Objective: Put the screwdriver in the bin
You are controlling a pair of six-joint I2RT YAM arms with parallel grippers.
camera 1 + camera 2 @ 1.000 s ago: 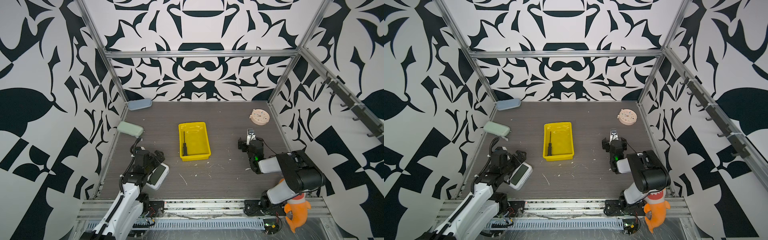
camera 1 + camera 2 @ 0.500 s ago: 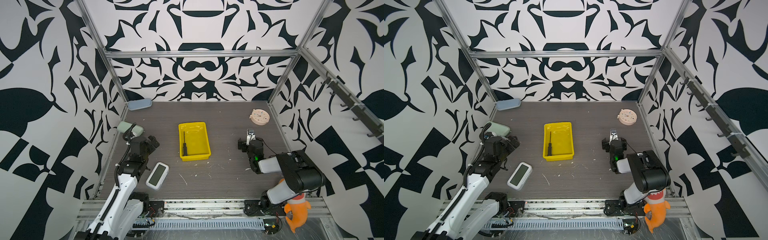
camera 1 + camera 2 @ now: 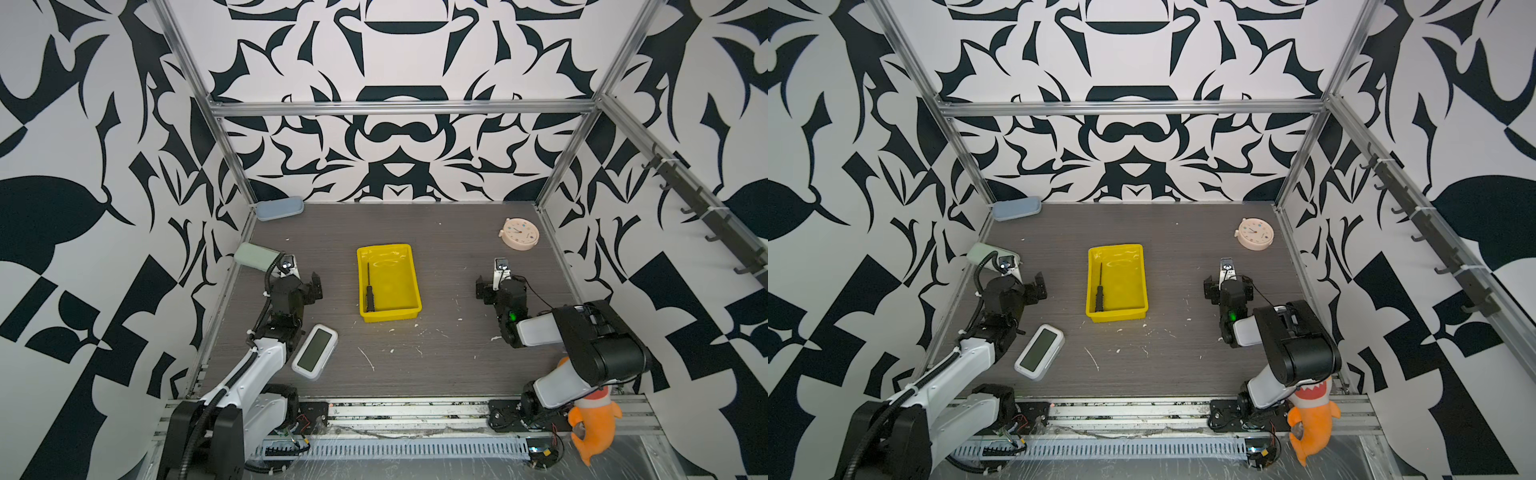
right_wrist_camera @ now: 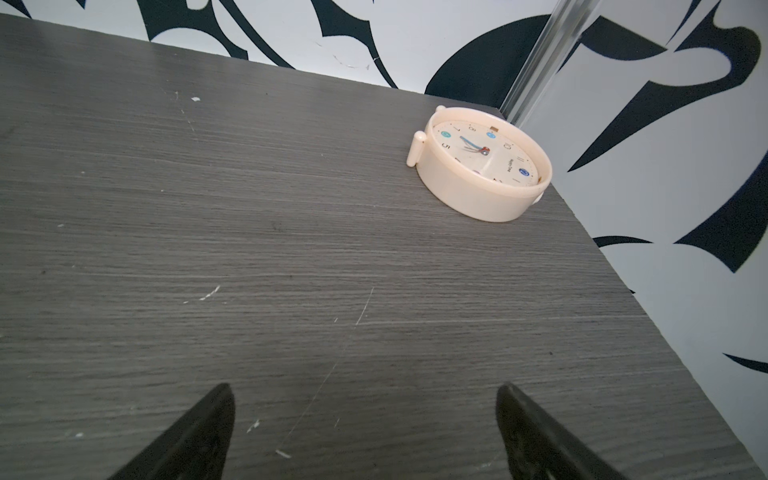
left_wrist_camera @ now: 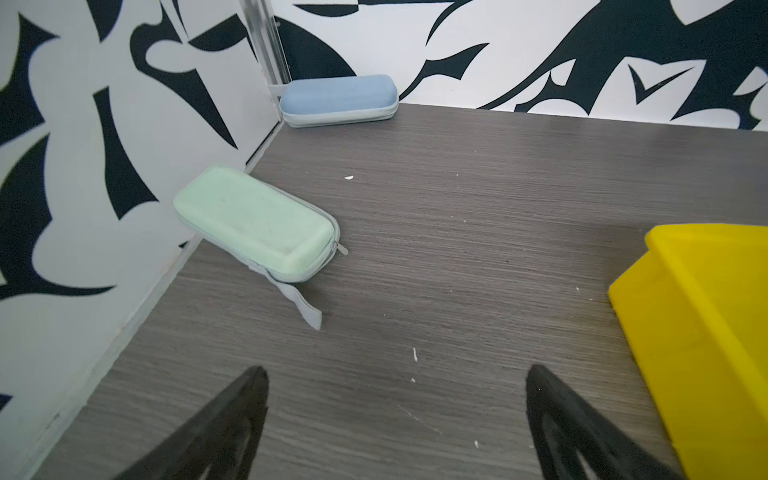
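Note:
The screwdriver (image 3: pixel 369 291) (image 3: pixel 1099 291) lies inside the yellow bin (image 3: pixel 388 248) (image 3: pixel 1116 248) along its left wall, shaft pointing to the back, in both top views. My left gripper (image 3: pixel 309 284) (image 3: pixel 1036 286) hovers left of the bin, open and empty. In the left wrist view its open gripper (image 5: pixel 395 374) is over bare table, with the bin's corner (image 5: pixel 706 332) to one side. My right gripper (image 3: pixel 498 291) (image 3: pixel 1227 289) (image 4: pixel 363 390) rests right of the bin, open with nothing between its fingers.
A white digital clock (image 3: pixel 314 352) lies near the left arm at the front. A green case (image 3: pixel 255 257) (image 5: pixel 253 220) and a blue case (image 3: pixel 279 208) sit along the left wall. A round cream clock (image 3: pixel 519 234) (image 4: pixel 482 166) is at the back right. An orange toy (image 3: pixel 592 424) hangs at the front rail.
My left gripper has left the white digital clock, moved back along the left side and edged away from the bin. The clock stays on the table. The right arm has not moved.

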